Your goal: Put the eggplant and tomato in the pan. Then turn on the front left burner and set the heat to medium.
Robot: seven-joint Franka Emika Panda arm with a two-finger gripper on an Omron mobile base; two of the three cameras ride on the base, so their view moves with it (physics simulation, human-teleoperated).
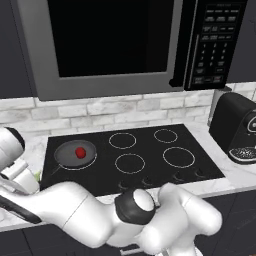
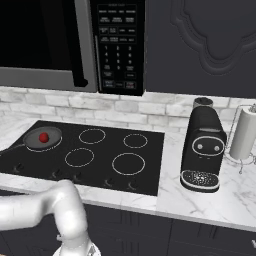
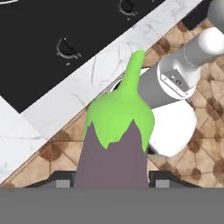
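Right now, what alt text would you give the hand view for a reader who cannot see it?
The eggplant, purple with a bright green stem cap, fills the centre, held between the jaws at the bottom. Beyond it lie the marble counter edge, the black cooktop with its knobs, and brown tiled floor.

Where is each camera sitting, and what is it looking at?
Left base view: behind the arm's left, facing the cooktop; white arm low in front.
Right base view: behind its right, facing cooktop and coffee machine; arm lower left.
Hand view: on the hand, looking along the jaws at the held eggplant, counter edge beyond.
Both base views share the pan holding the tomato.
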